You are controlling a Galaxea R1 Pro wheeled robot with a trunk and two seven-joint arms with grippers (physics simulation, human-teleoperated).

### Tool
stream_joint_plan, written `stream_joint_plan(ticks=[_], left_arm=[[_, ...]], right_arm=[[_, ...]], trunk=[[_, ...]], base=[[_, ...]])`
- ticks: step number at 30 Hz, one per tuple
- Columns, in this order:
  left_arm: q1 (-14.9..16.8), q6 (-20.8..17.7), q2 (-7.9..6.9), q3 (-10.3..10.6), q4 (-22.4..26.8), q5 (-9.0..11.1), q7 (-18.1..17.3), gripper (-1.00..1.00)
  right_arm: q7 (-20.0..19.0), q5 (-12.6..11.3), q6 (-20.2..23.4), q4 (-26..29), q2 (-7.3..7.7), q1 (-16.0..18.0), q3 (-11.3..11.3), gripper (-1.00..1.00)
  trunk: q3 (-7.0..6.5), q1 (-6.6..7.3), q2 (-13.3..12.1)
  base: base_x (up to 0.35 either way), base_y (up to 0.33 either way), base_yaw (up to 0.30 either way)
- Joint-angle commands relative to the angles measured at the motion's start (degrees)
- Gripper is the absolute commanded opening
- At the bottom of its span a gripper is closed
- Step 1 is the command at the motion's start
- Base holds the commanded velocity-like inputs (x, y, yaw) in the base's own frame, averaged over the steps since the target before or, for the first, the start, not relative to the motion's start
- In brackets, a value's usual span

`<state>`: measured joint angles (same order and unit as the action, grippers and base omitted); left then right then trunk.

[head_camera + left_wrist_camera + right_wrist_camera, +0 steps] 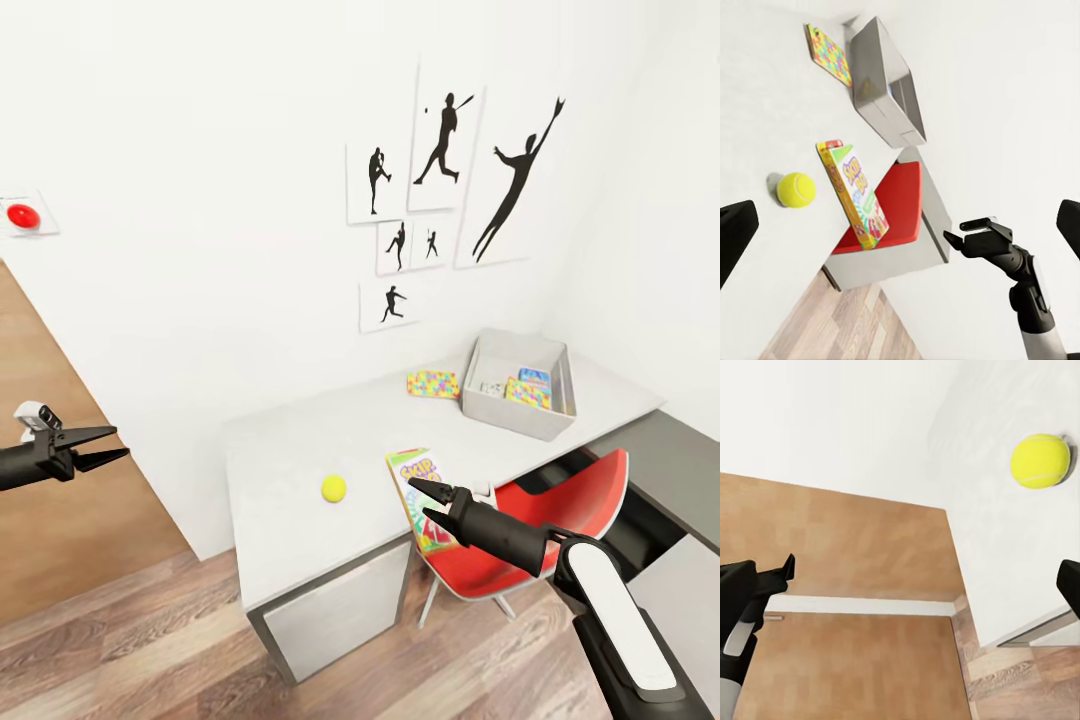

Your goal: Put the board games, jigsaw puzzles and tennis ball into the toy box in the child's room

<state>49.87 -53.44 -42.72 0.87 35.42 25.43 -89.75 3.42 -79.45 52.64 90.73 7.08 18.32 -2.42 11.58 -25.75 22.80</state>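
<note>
I hover my empty, open right gripper short of the stiff, probably light SKIP BO box, best pinched across its overhanging edge.

The left gripper sits at the left edge of the head view, arm level, its black fingers parted and pointing right. The right arm rises from the lower right corner, white forearm then black wrist, its gripper spread apart, pointing up-left.
</note>
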Motion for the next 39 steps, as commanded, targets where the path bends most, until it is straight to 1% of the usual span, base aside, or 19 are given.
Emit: stream_joint_plan(ticks=[1, 5, 14, 19, 26, 30, 39], left_arm=[[0.1, -0.6, 0.0, 0.1, 0.0, 0.0, -0.3, 1.0], [0.1, -0.6, 0.1, 0.1, 0.0, 0.0, -0.3, 1.0], [0.1, -0.6, -0.44, 0.0, 0.0, 0.0, -0.3, 1.0], [0.1, -0.6, -0.51, 0.0, 0.0, 0.0, -0.3, 1.0], [0.1, -0.6, -0.49, 0.0, -0.1, 0.1, -0.3, 1.0], [0.1, -0.6, -0.43, 0.0, 0.0, 0.1, -0.3, 1.0], [0.1, -0.6, -0.37, 0.1, 0.0, 0.1, -0.3, 1.0]], right_arm=[[0.3, -0.4, 0.1, 0.0, 0.03, 0.1, 0.0, 1.0], [0.3, -0.3, 0.1, -0.1, 0.08, 0.1, 0.1, 1.0], [0.4, -0.3, -0.1, -1.2, -0.02, 0.1, 0.0, 1.0], [0.3, -0.4, -2.3, -1.7, 0.09, 0.1, 0.0, 1.0], [0.3, -0.4, -2.9, -1.7, 0.09, 0.1, 0.0, 1.0], [0.3, -0.4, -3.0, -1.7, 0.05, 0.1, -0.1, 1.0], [0.4, -0.3, -3.2, -1.8, 0.04, 0.1, -0.5, 1.0]], trunk=[[0.02, -0.04, 0.1], [-0.36, -0.04, 0.1], [-1.22, -0.04, 0.1], [-1.7, -0.04, 0.1], [-2.37, -0.04, 0.1], [-2.74, -0.04, 0.1], [-2.94, -0.04, 0.1]], base=[[0.0, 0.0, 0.0], [0.0, 0.0, 0.0], [0.0, 0.0, 0.0], [0.0, 0.0, 0.0], [-0.014, 0.0, 0.0], [-0.14, 0.0, 0.0], [-0.076, 0.0, 0.0]])
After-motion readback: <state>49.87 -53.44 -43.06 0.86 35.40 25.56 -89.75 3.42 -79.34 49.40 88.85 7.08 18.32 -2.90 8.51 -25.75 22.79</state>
